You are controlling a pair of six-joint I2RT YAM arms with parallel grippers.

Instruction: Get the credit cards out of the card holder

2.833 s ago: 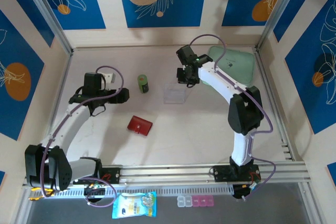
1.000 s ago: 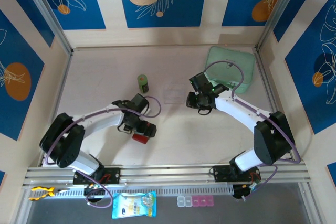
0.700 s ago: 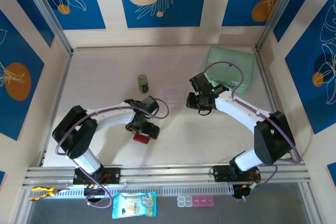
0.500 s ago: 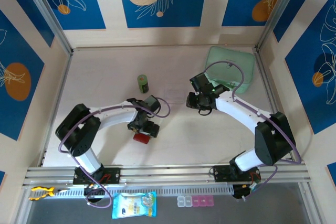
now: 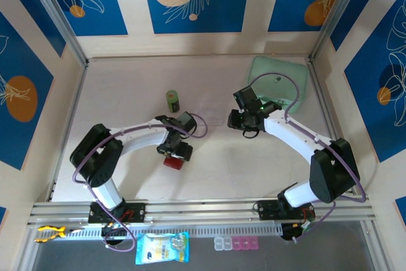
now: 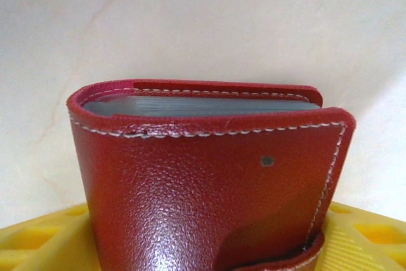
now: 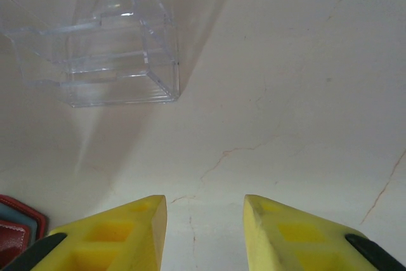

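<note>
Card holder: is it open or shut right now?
Shut. The left wrist view shows the card holder folded, its red cover wrapped round the grey sleeves, and the tab lying across its front.

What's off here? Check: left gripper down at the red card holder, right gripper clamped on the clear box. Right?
The clamp is wrong. The left gripper is down at the red card holder, but the right gripper is open and empty; the right wrist view shows the clear box ahead of it, untouched.
</note>
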